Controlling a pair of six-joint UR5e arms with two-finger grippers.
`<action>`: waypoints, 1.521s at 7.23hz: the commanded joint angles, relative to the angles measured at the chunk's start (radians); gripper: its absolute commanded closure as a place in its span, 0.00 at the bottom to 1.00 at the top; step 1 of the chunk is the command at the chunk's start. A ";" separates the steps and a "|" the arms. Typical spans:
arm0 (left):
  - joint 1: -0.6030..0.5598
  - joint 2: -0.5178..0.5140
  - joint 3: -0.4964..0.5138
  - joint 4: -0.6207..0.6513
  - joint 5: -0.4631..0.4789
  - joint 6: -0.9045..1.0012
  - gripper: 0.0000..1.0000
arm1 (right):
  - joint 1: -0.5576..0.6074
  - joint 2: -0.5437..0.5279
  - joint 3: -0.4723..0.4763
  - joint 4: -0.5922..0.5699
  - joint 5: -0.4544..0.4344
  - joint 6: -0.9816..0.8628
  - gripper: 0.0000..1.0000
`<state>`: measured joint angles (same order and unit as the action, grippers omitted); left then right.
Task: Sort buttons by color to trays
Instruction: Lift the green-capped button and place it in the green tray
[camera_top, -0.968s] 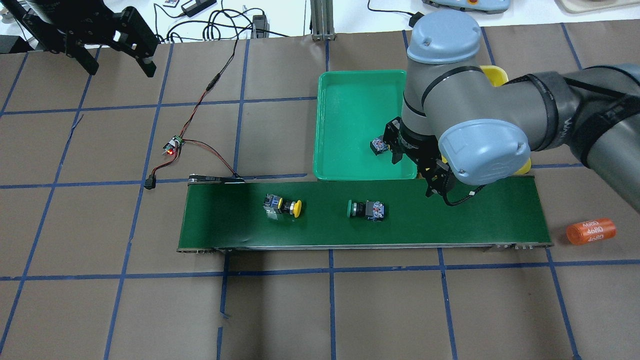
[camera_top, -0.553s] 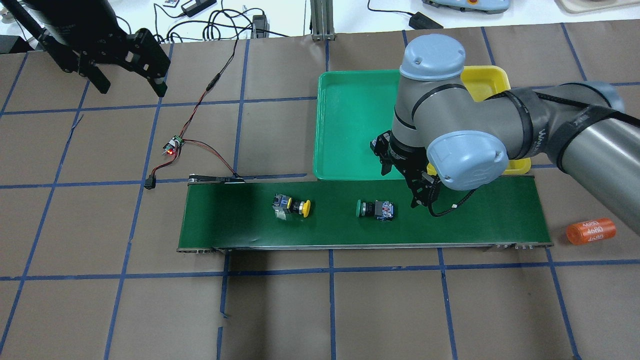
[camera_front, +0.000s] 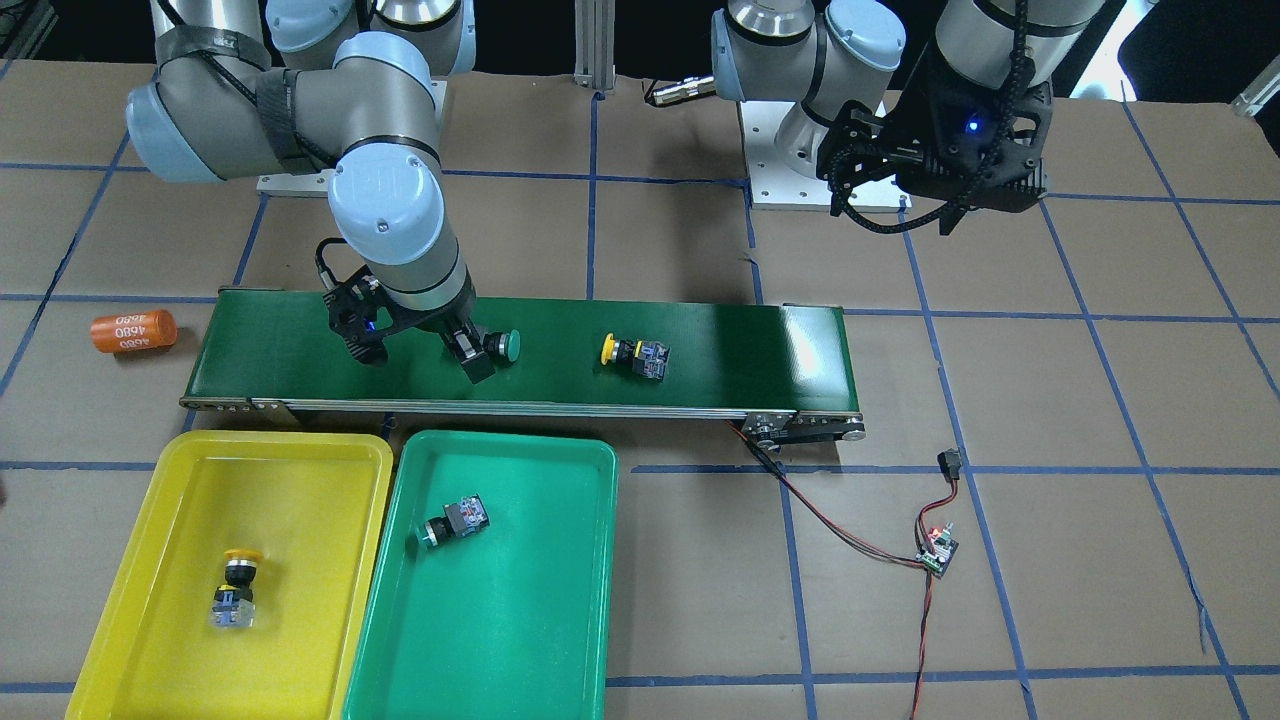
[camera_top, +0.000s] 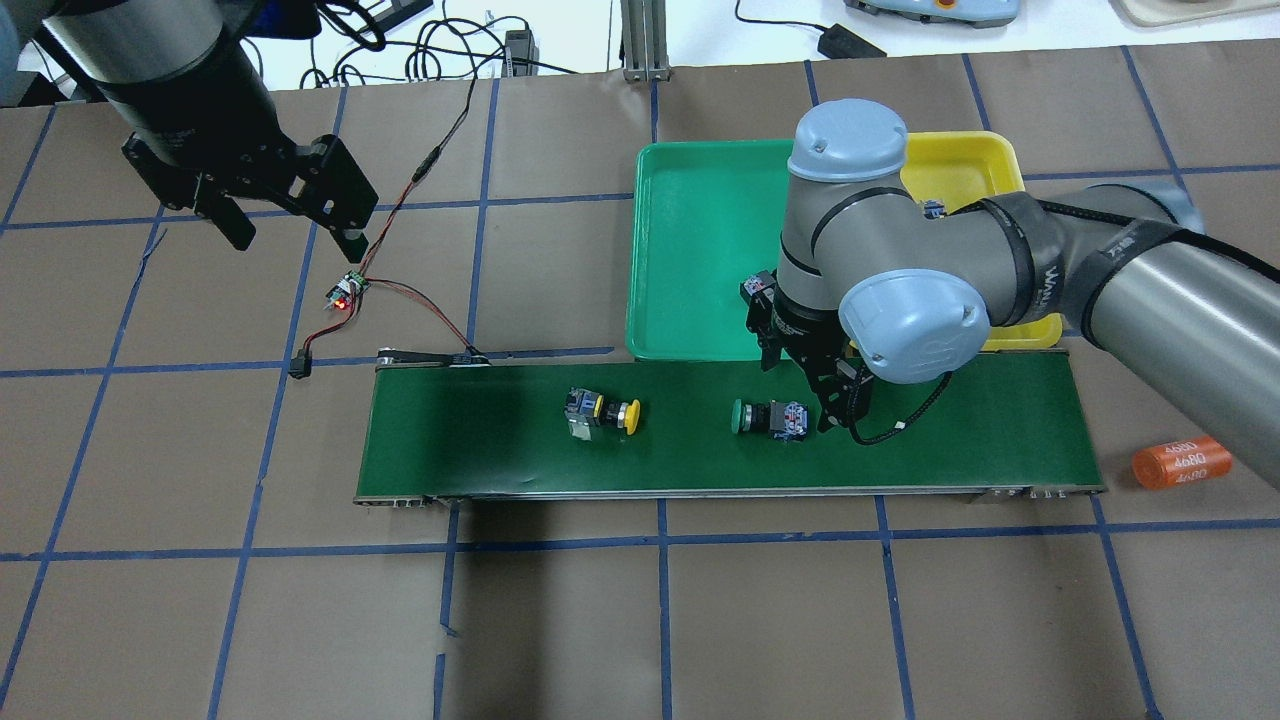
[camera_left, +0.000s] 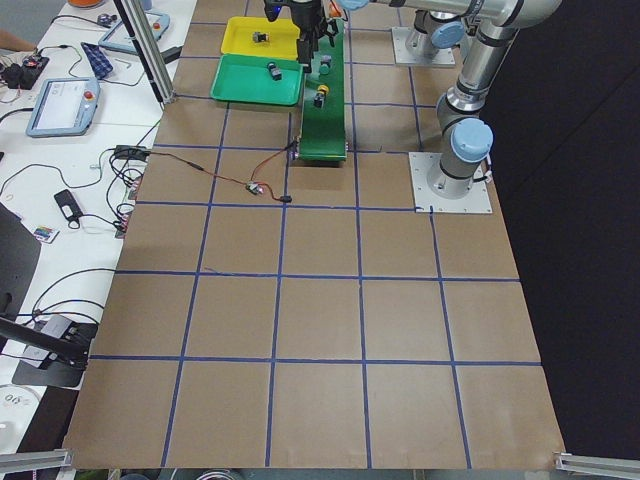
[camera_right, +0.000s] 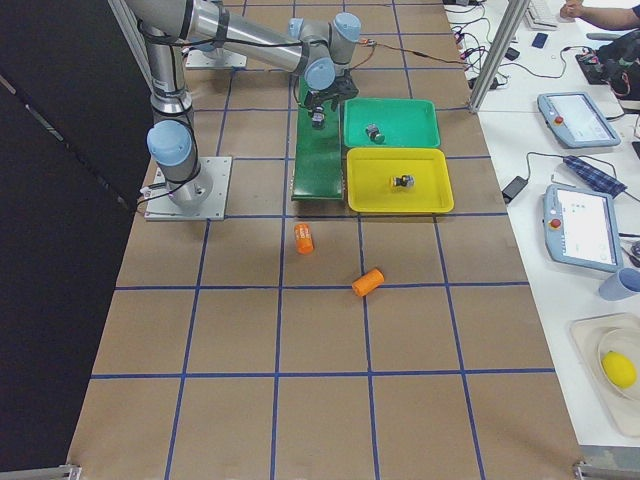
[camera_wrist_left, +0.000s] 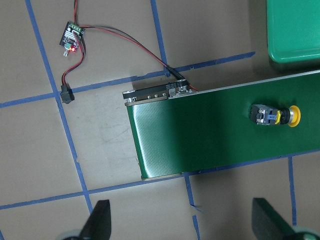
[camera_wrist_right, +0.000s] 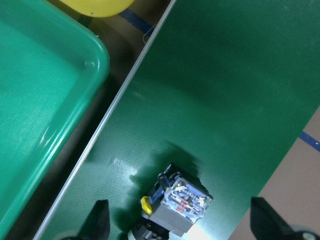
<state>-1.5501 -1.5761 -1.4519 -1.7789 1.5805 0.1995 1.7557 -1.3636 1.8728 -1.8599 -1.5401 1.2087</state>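
The right fingers (camera_wrist_right: 100, 220) have come down lower over the belt (camera_top: 480, 440), and the belt has carried its two loose buttons along towards them. These fingers are spread wide and hold nothing. In the right wrist view the belt's green button (camera_top: 765, 417) lies on its side between them, contact block uppermost, touching neither finger.

The belt's yellow button (camera_top: 603, 413) lies beyond the green one, away from the right fingers. The left fingers (camera_wrist_left: 100, 220) have come down from the far corner of the worktop (camera_top: 600, 620) towards the belt's end. They too are wide open and empty, with the yellow button well ahead of them, off to one finger's side.

A sorted green button (camera_front: 455, 522) lies in the green tray and a sorted yellow button (camera_front: 237, 585) in the yellow tray (camera_front: 300, 560), so the sorting looks about half done. The right fingers seem lined up for the third pick. If the belt is running, they may need to lower and shut promptly.
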 joint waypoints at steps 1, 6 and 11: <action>0.011 0.014 -0.012 -0.001 -0.008 -0.008 0.00 | -0.001 0.004 0.031 -0.014 -0.001 -0.001 0.00; 0.015 0.044 -0.053 0.003 -0.008 -0.108 0.00 | -0.007 0.004 0.054 -0.044 0.002 -0.017 1.00; 0.013 0.042 -0.055 0.004 -0.007 -0.106 0.00 | -0.018 -0.026 -0.043 -0.047 0.043 -0.035 1.00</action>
<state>-1.5358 -1.5339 -1.5057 -1.7759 1.5750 0.0924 1.7332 -1.3715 1.8517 -1.8994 -1.5023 1.1767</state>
